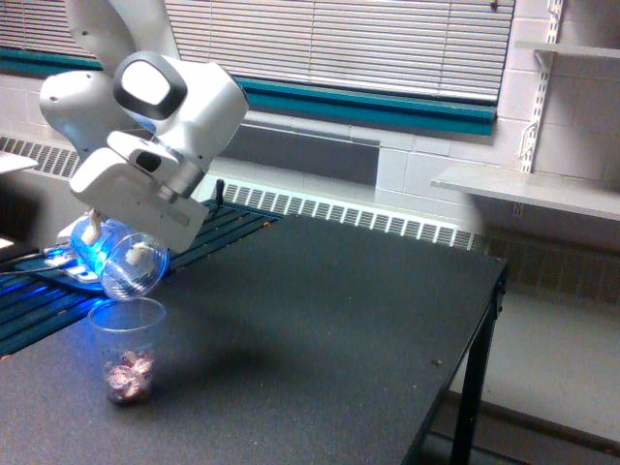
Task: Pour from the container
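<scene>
Gripper (100,235) clamped on the clear plastic cup (126,262), which is tipped steeply, its wide mouth facing down and toward the exterior view's right. The cup is lit blue and appears empty. Directly below the gripper stands a tapered clear cup (126,347), upright on the black table (320,329), its rim just under the tipped cup's mouth, apart from it. A small heap of pinkish pieces (129,373) lies at its bottom
</scene>
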Tool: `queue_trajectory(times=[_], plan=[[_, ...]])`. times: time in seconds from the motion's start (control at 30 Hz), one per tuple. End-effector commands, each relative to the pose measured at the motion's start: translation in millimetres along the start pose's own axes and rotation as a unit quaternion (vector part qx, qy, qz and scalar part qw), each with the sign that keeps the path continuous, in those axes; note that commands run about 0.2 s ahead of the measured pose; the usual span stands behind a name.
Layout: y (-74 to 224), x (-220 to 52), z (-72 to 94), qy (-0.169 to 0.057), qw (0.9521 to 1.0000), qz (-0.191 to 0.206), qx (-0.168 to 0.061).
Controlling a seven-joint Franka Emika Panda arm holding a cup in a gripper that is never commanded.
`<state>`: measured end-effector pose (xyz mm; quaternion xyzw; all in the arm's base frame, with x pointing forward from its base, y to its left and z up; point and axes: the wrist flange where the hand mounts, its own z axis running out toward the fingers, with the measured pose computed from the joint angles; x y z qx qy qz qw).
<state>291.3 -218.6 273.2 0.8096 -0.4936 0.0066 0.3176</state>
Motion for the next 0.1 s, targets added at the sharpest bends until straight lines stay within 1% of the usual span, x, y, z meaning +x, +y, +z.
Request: queue_trajectory(times=[0.03,0.1], plan=[[-3.4,-3.7,-10.8,0.018,0.9998,-0.004,0.005],[-4.2,-6.8,-11.5,0.021,0.9997,-0.008,0.004]])
